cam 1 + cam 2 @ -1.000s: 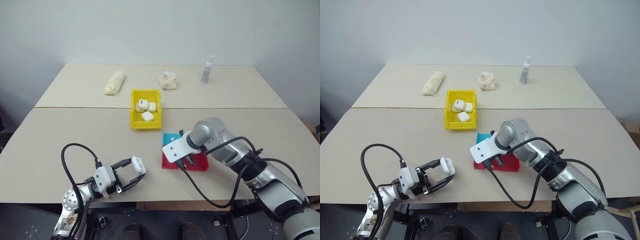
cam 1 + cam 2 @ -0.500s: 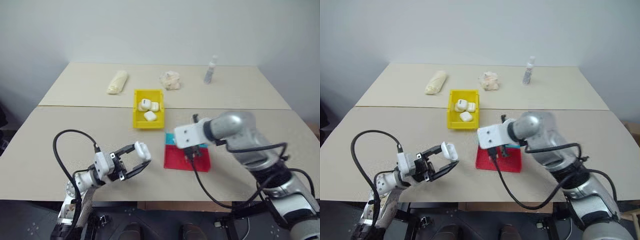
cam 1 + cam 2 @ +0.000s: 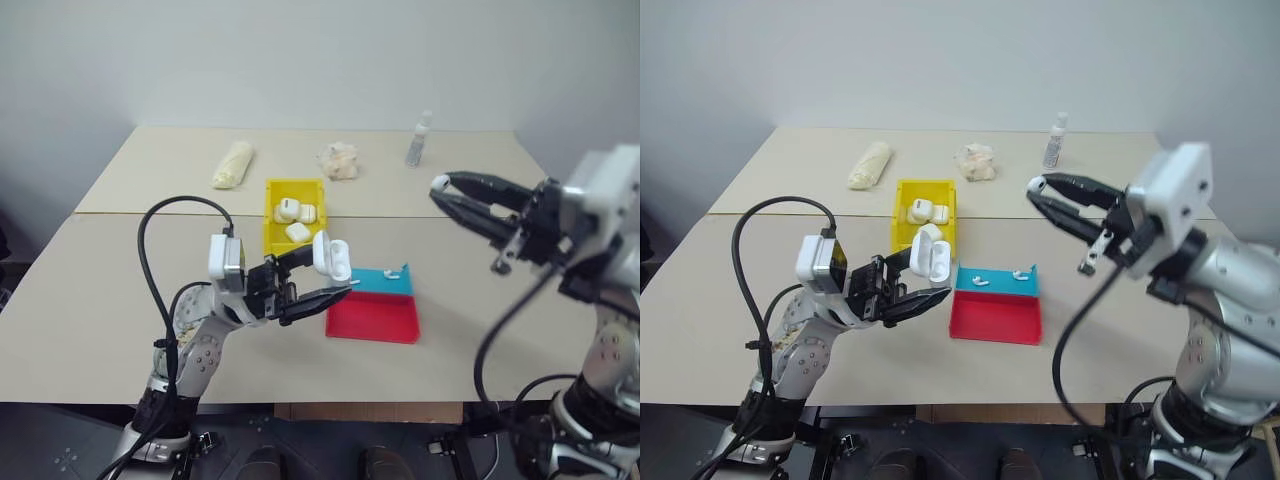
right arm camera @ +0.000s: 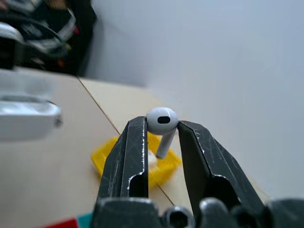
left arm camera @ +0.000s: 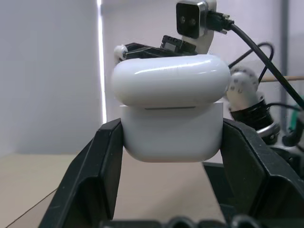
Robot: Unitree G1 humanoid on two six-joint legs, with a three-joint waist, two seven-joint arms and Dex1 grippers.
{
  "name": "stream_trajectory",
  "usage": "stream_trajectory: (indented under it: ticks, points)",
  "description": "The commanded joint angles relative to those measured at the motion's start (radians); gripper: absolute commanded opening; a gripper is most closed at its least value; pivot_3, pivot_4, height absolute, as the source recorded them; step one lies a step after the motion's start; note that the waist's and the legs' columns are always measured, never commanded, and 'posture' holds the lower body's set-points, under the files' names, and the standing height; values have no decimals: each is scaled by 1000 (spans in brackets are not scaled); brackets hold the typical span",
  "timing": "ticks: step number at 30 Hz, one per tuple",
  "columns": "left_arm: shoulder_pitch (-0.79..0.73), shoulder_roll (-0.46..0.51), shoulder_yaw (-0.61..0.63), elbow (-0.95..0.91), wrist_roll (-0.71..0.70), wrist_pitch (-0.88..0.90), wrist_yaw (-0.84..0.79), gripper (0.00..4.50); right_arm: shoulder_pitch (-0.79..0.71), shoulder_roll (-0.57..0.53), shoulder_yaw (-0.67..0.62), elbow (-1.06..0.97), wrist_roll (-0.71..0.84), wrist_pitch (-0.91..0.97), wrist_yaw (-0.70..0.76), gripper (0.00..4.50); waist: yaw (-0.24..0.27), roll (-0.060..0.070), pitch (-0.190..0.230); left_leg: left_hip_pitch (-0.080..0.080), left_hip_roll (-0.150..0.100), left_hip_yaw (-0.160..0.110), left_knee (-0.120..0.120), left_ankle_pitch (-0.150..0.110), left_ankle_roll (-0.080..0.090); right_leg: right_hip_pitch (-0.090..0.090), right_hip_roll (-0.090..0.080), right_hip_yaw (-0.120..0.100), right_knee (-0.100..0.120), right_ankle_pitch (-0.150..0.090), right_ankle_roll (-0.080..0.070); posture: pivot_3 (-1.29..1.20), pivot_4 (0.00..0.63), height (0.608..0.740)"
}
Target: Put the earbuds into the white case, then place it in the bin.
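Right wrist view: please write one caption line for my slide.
Right pincer pinching a white earbud above the table, yellow bin behind.

Three earbuds (image 3: 980,281), four cases (image 3: 931,258)

Even, soft light; blurred right arm

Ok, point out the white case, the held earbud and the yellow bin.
white case (image 5: 171,124): left wrist view, front of its body.
earbud (image 4: 162,120): right wrist view, its rounded head.
yellow bin (image 3: 900,216): right eye view, its left wall.
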Motion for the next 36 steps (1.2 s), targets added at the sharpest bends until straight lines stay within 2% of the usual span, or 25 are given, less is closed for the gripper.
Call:
stream_trajectory:
  ticks: [1,5,10,16,27,36]
  points:
    - [-49,-17,19,-15,-40,28,-28,2757,17,11,88,-69,62,-48,-92,923,-4,0,0,0,0,0,0,0,0,0,0,0,0,0,0,0,150,740]
    - [-62,-39,31,22,-40,9,-87,2757,21,22,211,-39,64,-161,-131,923,-10,0,0,1,0,0,0,0,0,1,0,0,1,0,0,0,150,740]
    - [-43,-52,37,52,-3,-32,-147,2757,12,26,281,3,114,-244,-150,923,-9,0,0,0,0,0,0,0,0,0,0,0,-1,0,0,0,150,740]
    - [-14,-69,41,48,36,-73,-150,2757,31,24,328,33,199,-293,-158,923,-8,0,0,1,0,-1,0,0,0,0,0,0,0,0,0,0,150,740]
    - [9,-80,55,17,51,-82,-131,2757,82,-77,413,112,158,-375,-155,923,-8,0,0,0,0,0,0,0,0,0,0,0,-1,0,0,0,150,740]
    - [10,-81,51,28,68,-90,-142,2757,87,-93,461,136,144,-411,-178,923,-8,0,0,1,0,0,0,0,0,0,0,0,0,0,0,0,150,740]
